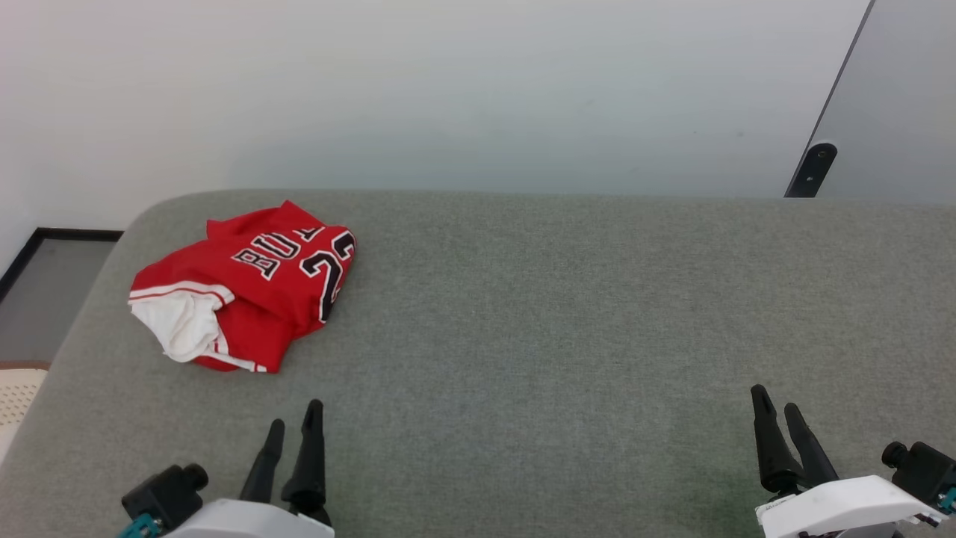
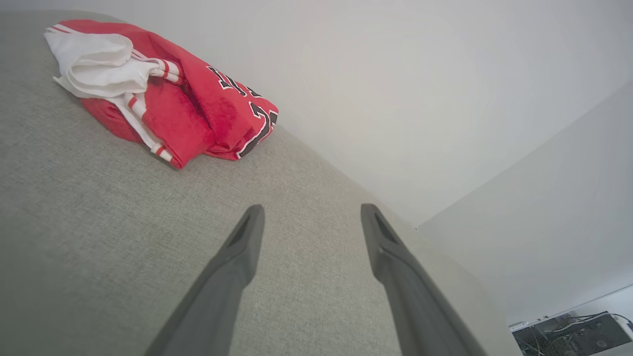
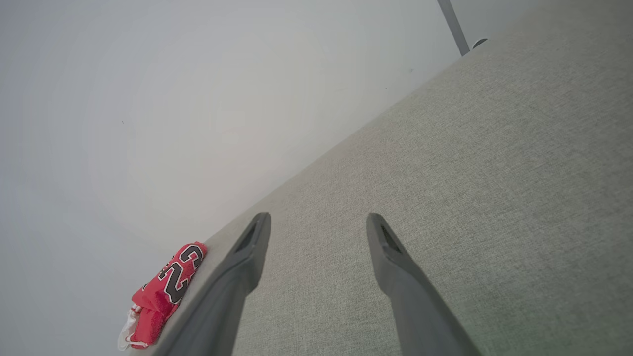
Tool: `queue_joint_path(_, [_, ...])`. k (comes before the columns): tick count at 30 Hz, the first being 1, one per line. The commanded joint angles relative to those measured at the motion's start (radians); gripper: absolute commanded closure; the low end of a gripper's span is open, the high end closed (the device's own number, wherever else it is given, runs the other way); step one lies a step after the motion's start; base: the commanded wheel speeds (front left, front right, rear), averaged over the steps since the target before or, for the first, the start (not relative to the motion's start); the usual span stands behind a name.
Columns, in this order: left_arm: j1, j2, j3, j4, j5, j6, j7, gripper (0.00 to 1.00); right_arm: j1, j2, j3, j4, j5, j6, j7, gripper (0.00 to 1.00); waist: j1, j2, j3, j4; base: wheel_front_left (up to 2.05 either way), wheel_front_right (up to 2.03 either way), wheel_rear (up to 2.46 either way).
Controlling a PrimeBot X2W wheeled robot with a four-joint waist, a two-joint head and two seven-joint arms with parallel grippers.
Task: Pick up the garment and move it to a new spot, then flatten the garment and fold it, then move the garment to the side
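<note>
Shirt is sitting in a crumpled heap near the far left corner of the grey table. It's red side up, with part of the black lettering and a "23" showing, and one white sleeve poking out toward the front. Left gripper hovers near its front edge, not touching, fingers apart with nothing between them. Right gripper is way over on the right, well apart from the shirt, fingers also spread and empty.
</note>
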Motion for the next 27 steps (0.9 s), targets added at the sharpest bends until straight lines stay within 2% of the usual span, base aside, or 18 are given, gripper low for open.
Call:
queue_joint_path(1, [0.005, 0.011, -0.003, -0.019, 0.056, 0.009, -0.011, 0.00, -0.011, -0.005, -0.003, -0.009, -0.046, 0.000, -0.013, 0.00, 0.0000, 0.0000, -0.001, -0.001, 0.00, 0.00, 0.00])
queue_joint_path(10, [0.028, 0.017, 0.008, -0.050, 0.183, 0.032, -0.038, 0.00, 0.003, -0.005, -0.031, -0.021, -0.136, 0.000, -0.039, 0.00, 0.0000, 0.0000, -0.006, 0.007, 0.00, 0.00, 0.00])
queue_joint_path(27, [0.067, 0.029, 0.006, -0.102, 0.383, 0.035, -0.080, 0.00, 0.053, -0.006, -0.064, -0.052, -0.321, -0.001, -0.082, 0.00, 0.0000, 0.0000, -0.018, 0.005, 0.00, 0.00, 0.00])
